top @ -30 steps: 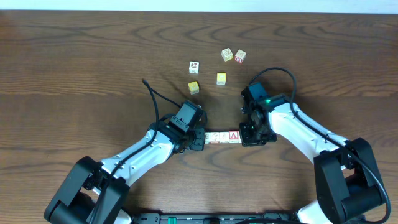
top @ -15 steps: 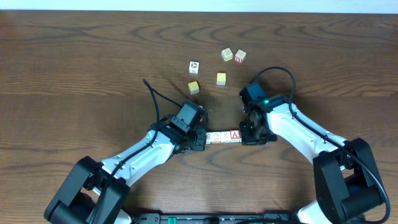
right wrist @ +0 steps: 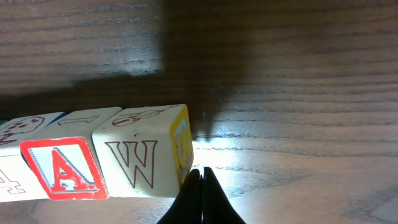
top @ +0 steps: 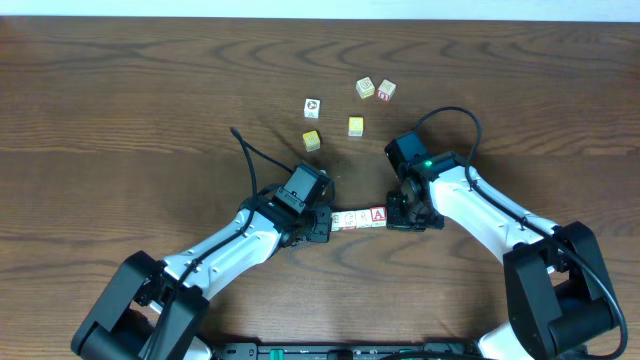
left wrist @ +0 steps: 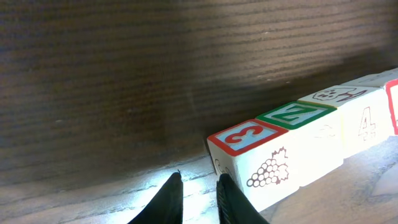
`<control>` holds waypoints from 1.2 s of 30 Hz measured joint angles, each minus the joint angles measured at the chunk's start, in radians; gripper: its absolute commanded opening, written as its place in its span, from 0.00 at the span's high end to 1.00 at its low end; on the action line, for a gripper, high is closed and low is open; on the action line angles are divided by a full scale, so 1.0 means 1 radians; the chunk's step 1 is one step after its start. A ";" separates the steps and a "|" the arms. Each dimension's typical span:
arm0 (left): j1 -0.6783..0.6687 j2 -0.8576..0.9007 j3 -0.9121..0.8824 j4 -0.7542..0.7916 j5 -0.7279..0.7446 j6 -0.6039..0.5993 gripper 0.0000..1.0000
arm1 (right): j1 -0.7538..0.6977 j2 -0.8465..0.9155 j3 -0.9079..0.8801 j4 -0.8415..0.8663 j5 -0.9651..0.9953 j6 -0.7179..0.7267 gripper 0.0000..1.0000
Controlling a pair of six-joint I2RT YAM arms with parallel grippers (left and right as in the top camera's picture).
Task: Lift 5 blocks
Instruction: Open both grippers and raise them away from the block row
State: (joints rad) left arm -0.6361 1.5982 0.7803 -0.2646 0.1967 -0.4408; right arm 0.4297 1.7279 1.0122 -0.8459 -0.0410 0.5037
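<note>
The blocks lie end to end in one short row near the middle of the worktop, between the two arms. Whether the row rests on the wood or hangs just clear of it cannot be told. At the row's left end sits a block with a red-framed 3 on top and grapes on its side, then a green Z block. At the right end a W block with a yellow end face stands beside a red A block.

The left jaws stand narrowly apart with nothing between them, their fingertips at the 3 block's end. The right jaws are closed, empty, fingertips against the yellow face.

Five loose cubes lie scattered farther back.
</note>
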 measured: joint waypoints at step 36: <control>0.067 0.000 0.000 0.003 -0.089 0.031 0.75 | 0.002 0.000 0.000 -0.007 0.099 -0.040 0.94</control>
State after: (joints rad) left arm -0.5694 1.5978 0.7807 -0.2619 0.1078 -0.4103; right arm 0.4316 1.7279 1.0122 -0.8532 0.0582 0.4637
